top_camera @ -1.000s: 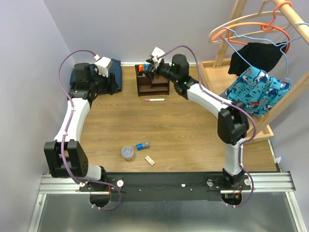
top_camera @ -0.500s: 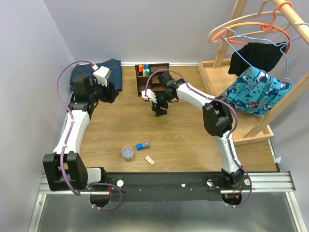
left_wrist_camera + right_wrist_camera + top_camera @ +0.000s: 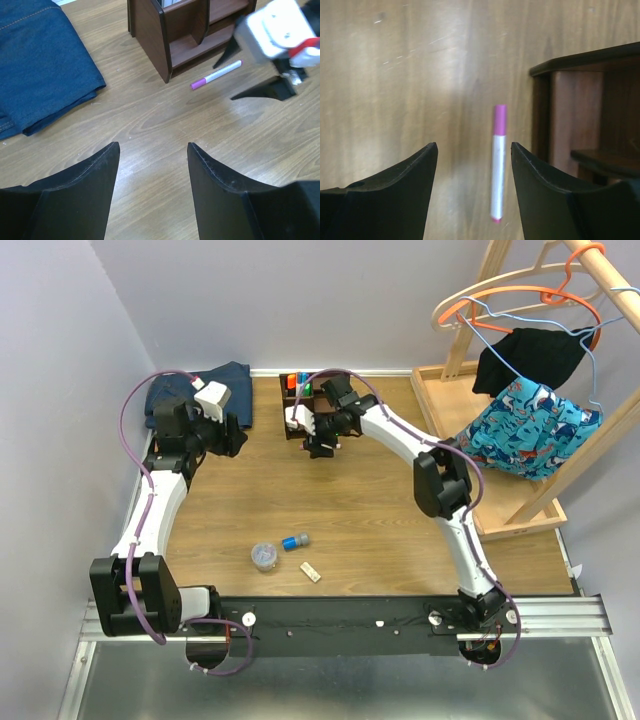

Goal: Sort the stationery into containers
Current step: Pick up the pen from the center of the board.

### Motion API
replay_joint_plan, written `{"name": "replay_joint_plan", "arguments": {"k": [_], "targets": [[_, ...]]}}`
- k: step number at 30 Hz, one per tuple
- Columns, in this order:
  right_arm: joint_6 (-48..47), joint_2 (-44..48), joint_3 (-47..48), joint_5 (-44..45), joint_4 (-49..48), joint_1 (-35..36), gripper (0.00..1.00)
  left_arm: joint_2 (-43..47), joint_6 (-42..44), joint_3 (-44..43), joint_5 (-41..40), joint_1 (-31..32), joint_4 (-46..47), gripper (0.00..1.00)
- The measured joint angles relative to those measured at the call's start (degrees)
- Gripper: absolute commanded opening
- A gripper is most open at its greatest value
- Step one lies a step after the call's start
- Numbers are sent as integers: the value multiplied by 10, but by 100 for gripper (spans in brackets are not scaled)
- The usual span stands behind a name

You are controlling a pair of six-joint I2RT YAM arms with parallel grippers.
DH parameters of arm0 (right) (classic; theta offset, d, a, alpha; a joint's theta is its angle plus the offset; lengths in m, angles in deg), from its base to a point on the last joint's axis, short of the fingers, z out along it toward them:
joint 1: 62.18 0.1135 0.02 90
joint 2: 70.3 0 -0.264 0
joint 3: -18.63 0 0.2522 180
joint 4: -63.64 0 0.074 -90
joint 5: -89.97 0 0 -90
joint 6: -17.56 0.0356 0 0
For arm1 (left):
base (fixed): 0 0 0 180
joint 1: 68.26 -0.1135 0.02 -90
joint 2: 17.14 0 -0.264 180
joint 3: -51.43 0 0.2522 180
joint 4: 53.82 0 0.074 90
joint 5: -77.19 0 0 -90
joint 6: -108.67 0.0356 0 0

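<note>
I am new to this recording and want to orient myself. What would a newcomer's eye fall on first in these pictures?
The right arm stretches to the far side of the table, its jaws open above a pink-capped white marker lying beside the dark brown organiser. At the right, coloured hangers and a blue patterned cloth hang on a wooden rack. Folded denim lies at the far left.

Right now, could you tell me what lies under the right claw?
A purple-capped white marker lies on the table beside the organiser, below the open right claw; from overhead it is covered.
</note>
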Motion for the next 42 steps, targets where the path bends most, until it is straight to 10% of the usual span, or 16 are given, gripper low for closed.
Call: {"name": "replay_joint_plan", "arguments": {"k": [42], "targets": [[50, -154, 188, -9, 109, 2, 19, -26, -25, 4, 7, -13, 15, 66]]}}
